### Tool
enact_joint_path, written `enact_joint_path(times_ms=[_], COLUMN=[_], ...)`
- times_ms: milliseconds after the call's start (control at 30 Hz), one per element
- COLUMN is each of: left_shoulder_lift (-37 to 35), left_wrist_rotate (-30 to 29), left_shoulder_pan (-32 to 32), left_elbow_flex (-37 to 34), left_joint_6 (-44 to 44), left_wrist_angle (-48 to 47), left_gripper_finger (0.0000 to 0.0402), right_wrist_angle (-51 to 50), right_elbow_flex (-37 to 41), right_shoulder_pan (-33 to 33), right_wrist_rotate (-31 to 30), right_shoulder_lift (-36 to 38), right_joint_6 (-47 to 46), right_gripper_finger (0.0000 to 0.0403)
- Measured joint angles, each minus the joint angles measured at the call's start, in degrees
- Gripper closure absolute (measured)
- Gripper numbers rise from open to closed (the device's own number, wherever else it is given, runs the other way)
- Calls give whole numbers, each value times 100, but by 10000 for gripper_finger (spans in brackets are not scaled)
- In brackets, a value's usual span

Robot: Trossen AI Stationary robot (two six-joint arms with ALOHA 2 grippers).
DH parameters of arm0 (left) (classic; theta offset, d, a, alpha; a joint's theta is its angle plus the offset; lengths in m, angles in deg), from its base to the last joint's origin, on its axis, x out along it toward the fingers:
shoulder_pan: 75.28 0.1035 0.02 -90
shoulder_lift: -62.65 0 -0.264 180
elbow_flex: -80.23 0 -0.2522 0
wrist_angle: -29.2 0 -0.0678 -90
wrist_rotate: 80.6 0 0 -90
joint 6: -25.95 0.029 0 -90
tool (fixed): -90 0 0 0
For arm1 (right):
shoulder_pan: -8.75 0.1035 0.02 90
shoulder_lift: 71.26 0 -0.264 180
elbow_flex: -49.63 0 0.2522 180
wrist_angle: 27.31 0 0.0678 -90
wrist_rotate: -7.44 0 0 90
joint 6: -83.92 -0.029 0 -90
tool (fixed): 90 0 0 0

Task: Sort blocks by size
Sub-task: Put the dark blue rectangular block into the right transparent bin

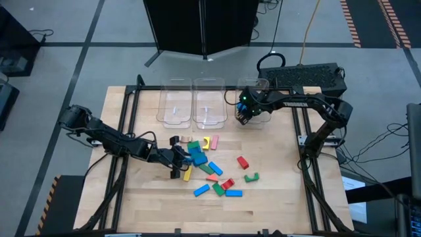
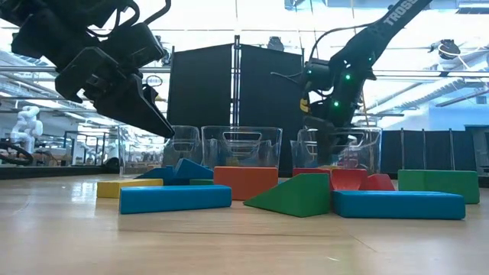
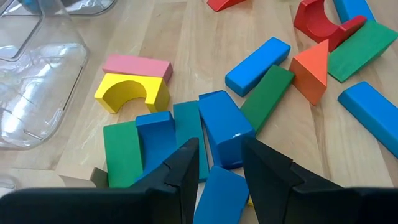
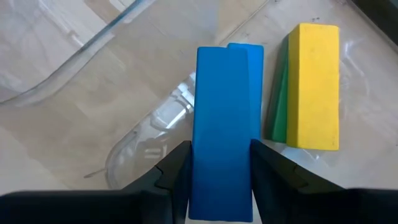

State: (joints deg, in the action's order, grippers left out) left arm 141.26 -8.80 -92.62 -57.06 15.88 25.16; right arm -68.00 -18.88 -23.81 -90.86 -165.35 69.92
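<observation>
Many coloured blocks (image 1: 210, 168) lie loose on the wooden table, among them a yellow arch (image 3: 132, 93), a pink bar (image 3: 137, 65) and several blue bars (image 3: 225, 127). My left gripper (image 3: 221, 168) hangs open and empty just above the left end of the pile (image 1: 176, 160), fingers pointing down over a blue block. My right gripper (image 1: 242, 116) is shut on a long blue block (image 4: 224, 118) and reaches down into the right clear bin (image 1: 255, 99). A yellow block (image 4: 314, 84) and a green one (image 4: 278, 106) lie on that bin's floor. My right gripper pinches the blue block's two long sides (image 4: 202, 158) between its two fingers, near the block's middle. The fingers point down and stand across the block's length. The block is held flat between them inside the bin; I cannot tell whether it touches the floor.
Three clear bins stand in a row at the table's far side: left (image 1: 174, 102), middle (image 1: 209, 102), right. A black frame runs along the table's left and right sides (image 1: 125, 131). Bare wood lies near the front edge (image 1: 197, 214).
</observation>
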Motion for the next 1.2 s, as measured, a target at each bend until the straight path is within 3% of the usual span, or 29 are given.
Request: enact_joint_path(times_ms=[767, 1200], left_shoulder_lift=[0, 0], left_wrist_rotate=[-32, -32], left_shoulder_pan=[0, 2], left_elbow_flex=[0, 0], left_joint_6=[-14, -14], left_wrist_angle=[2, 0], left_gripper_finger=[278, 278], right_wrist_angle=[-246, -421], right_elbow_flex=[-1, 1], right_shoulder_pan=[48, 9], right_wrist_rotate=[-78, -180], right_shoulder_lift=[50, 951], right_joint_6=[-220, -186], right_gripper_finger=[275, 275])
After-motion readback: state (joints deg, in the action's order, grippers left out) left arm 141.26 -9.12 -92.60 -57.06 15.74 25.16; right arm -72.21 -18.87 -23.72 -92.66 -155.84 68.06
